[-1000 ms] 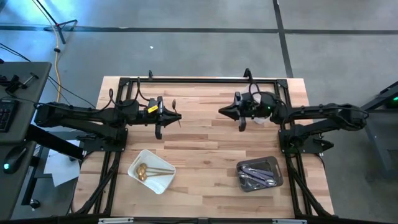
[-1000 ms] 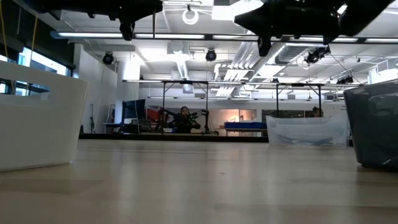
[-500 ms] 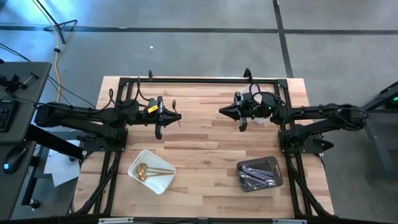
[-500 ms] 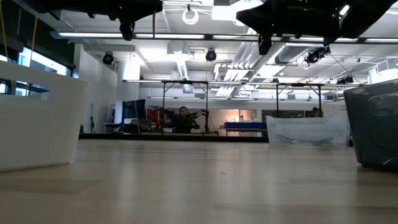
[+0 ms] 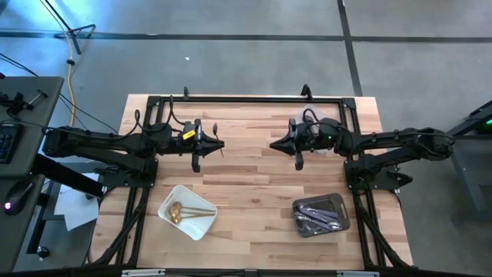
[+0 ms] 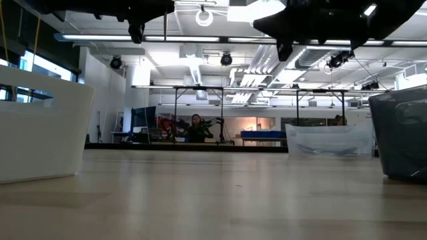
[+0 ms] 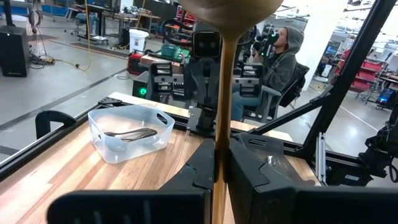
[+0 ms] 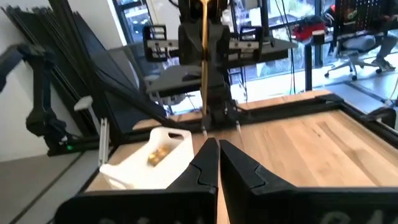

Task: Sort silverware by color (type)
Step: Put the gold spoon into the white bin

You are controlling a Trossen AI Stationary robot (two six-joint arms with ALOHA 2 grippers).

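Observation:
My left gripper (image 5: 221, 145) hovers over the table's far left part, shut on a gold spoon (image 7: 219, 93) that stands upright in front of it. Facing it, my right gripper (image 5: 271, 143) is shut with nothing between its fingers (image 8: 218, 144). The gold spoon (image 8: 204, 56) also shows in the right wrist view. More silverware lies in trays: gold spoons in a white tray (image 5: 187, 211) at the near left, dark and silver pieces in a grey tray (image 5: 320, 215) at the near right, and dark pieces in a clear tray (image 7: 130, 130) at the far right. My left gripper pinches the gold spoon's handle (image 7: 219, 163) between its two fingers. The fingers lie level, point toward the table's right and cross the handle. The spoon stands upright with its bowl (image 7: 227, 6) on top, lifted clear of the table.
A black frame (image 5: 246, 98) runs along the table's far edge and down both sides. Bare wood (image 5: 246, 192) lies between the white and grey trays. A person (image 7: 280, 56) sits beyond the table's right side.
My right gripper has rolled a little about the line it points along, staying shut. My left gripper and the gold spoon have kept still.

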